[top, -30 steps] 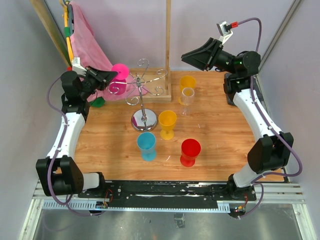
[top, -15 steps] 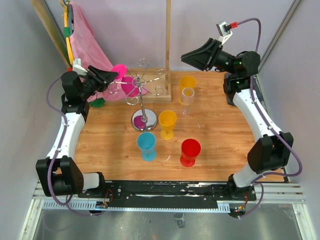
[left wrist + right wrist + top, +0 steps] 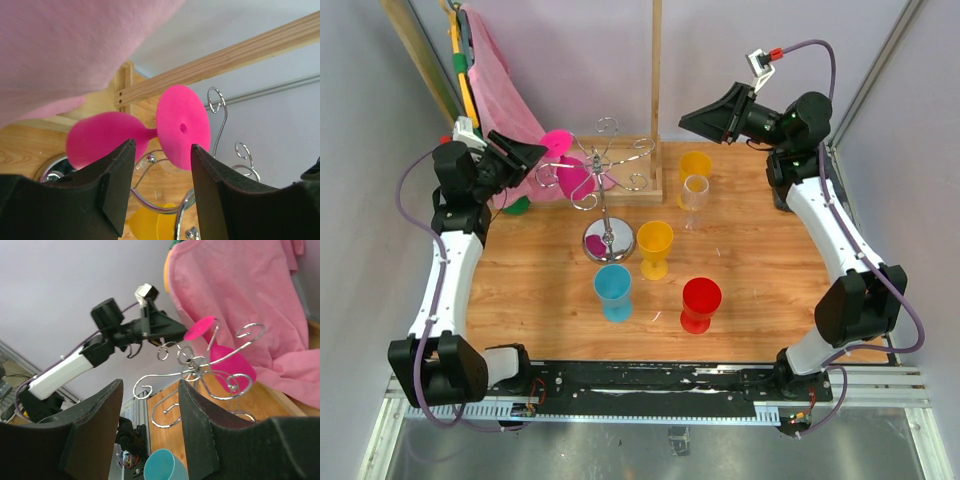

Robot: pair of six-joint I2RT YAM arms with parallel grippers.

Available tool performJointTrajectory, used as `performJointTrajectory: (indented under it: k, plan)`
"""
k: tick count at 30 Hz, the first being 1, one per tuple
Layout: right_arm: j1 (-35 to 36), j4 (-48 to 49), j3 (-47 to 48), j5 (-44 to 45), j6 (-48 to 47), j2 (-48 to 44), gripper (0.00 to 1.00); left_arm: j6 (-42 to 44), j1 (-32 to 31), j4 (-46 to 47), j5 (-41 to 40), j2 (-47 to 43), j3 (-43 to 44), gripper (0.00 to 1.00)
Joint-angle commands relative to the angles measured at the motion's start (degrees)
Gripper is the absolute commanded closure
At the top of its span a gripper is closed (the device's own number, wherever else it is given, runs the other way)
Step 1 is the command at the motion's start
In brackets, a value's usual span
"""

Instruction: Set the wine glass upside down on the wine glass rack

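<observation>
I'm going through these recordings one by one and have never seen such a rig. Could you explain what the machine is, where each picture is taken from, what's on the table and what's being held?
These are two robot arms bolted at the near edge of a table, each ending in a two-finger gripper. The wide picture looks down from above and behind. The other two come from a camera on each wrist, so the dark shapes at the bottom are that arm's own fingers. On the table stand a silver wire rack and five glasses: blue, red, yellow, orange and clear. A pink wine glass hangs on the rack, foot up. The left gripper sits close to its foot, jaws apart, not gripping it. The right gripper is raised, open and empty.
</observation>
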Motion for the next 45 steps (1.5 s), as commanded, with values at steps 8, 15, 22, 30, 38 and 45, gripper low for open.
performJointTrajectory:
  k: [8, 15, 22, 30, 38, 45]
  plan:
    - [0.30, -55.64, 15.93, 19.73, -38.93, 1.02, 0.50, 5.85, 0.48, -6.70, -3.72, -6.08, 6.89, 0.45]
    - [0.70, -69.96, 22.25, 32.70, -48.09, 5.18, 0.52, 8.43, 0.48, -7.99, -3.58, -6.96, 9.47, 0.45]
    - [1.32, -81.27, 32.01, 45.38, -53.79, 13.00, 0.51, 10.69, 0.46, -10.03, -4.05, -5.51, 13.96, 0.45]
    - [2.97, -87.02, 38.55, 52.86, -56.21, 21.54, 0.52, 10.81, 0.40, -9.77, -3.00, -4.34, 15.49, 0.45]
    - [3.41, -88.38, 39.11, 56.17, -57.06, 26.58, 0.54, 10.94, 0.39, -9.92, -3.14, -5.00, 15.04, 0.45]
    - [3.77, -88.53, 39.62, 58.02, -57.53, 29.82, 0.57, 10.42, 0.40, -9.28, -2.59, -5.41, 14.23, 0.45]
